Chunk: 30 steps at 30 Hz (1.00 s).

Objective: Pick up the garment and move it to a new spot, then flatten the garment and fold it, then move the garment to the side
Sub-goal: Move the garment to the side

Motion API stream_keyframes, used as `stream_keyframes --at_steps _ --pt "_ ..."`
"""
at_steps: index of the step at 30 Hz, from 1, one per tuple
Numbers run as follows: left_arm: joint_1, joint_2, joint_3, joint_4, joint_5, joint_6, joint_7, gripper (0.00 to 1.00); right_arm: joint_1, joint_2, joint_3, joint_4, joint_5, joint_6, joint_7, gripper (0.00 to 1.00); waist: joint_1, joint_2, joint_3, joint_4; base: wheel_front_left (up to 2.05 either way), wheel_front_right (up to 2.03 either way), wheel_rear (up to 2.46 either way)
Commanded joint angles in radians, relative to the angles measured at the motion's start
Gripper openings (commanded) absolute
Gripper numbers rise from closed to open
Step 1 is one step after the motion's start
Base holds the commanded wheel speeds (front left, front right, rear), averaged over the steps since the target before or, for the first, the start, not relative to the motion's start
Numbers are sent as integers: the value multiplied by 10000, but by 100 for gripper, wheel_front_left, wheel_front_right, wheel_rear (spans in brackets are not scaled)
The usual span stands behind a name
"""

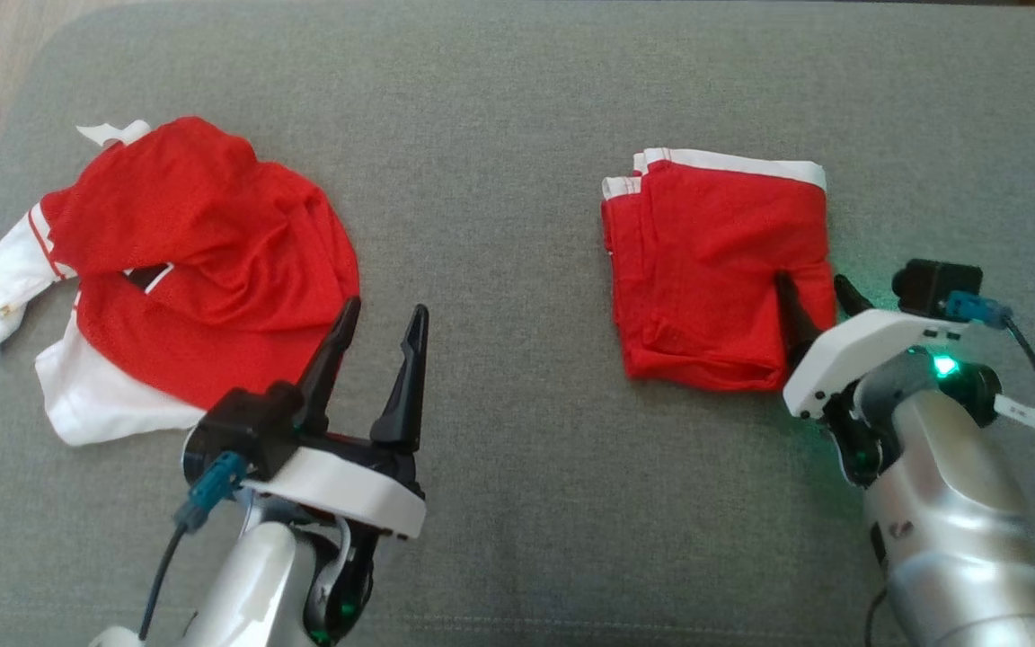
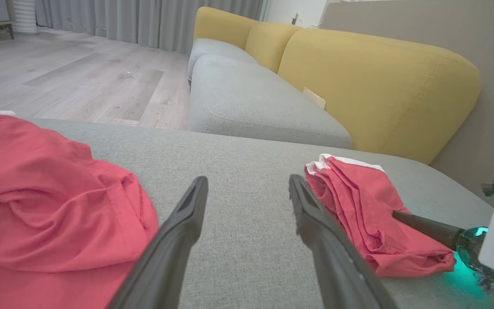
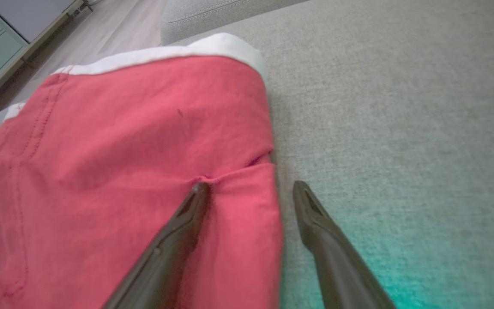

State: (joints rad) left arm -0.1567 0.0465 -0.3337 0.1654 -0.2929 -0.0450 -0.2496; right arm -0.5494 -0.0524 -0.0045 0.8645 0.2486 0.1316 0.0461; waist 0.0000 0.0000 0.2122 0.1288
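A folded red garment with white trim lies flat on the right of the grey cushion. My right gripper stands open at the garment's near right edge. One finger rests on the red fabric and the other on the bare cushion, so the edge lies between them. My left gripper hovers open and empty over bare cushion, just right of a crumpled red and white garment. The left wrist view has the crumpled one at left and the folded one at right.
Bare grey cushion separates the two garments. A yellow-backed sofa with a grey seat stands beyond the cushion's far edge, beside wooden floor. A pale cabinet stands on the floor past the folded garment.
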Motion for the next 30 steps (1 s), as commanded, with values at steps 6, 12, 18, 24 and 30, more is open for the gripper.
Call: stream_keyframes --at_steps 6,12,18,24,30 --pt "-530 37 211 -228 64 -49 -122 100 -709 22 870 965 286 -9 -355 75 0 0 74 -47 0 0 0" --pt "-533 37 290 -180 144 -53 -122 100 -1023 22 1240 1551 -69 -9 -857 0 0 0 -30 -218 0 0 0" --pt "-450 37 342 -183 124 -66 -122 100 -1449 -430 1690 1799 -1218 -9 -1266 0 0 0 -235 -587 0 0 0" --pt "-503 37 258 -356 11 -5 -122 100 -1945 -1685 2440 1538 -1790 -9 -1161 0 0 0 -117 -1015 0 0 0" --pt "-698 37 174 -460 18 -18 -122 100 -2242 -3620 3191 1299 -1845 -9 -908 0 0 0 344 -1231 0 0 0"
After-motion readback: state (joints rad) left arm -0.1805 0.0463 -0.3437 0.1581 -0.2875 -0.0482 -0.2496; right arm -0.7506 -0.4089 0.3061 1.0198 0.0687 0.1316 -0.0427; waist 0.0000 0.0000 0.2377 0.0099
